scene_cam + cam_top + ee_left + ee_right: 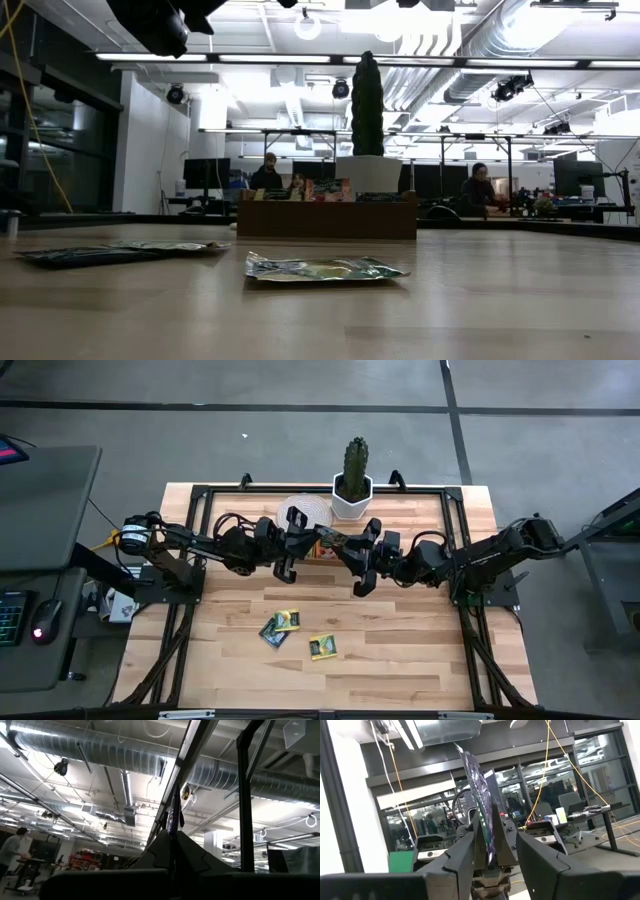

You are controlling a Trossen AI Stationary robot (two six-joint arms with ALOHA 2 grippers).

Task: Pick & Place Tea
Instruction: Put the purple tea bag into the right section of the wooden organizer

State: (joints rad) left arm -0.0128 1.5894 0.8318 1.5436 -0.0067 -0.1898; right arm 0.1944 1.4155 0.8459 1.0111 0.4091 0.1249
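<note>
My left gripper [172,837] is raised over the table's middle and shut on a dark blue-black tea packet [477,790]. The left wrist view shows that packet edge-on [173,810]. My right gripper [494,835] faces it from the right and is open, with a finger on either side of the packet. I cannot tell whether those fingers touch it. In the high view both grippers meet above the brown wooden tray [322,550]. Loose tea packets lie flat on the near part of the table, an overlapping pair [281,626] and a yellow one [323,647]. My left gripper pinches the dark packet by one edge [173,827] between its two shut fingers. The fingers come from the table's left and slant upward. The packet stands up beyond the fingertips, lifted clear of tray and table.
The wooden tray [327,218] with coloured packets stands at the far middle. Behind it are a cactus in a white pot [352,485] and a round white mat [300,510]. A black frame [200,495] runs along the table's edges. In the low view, packets [325,268] lie close in front.
</note>
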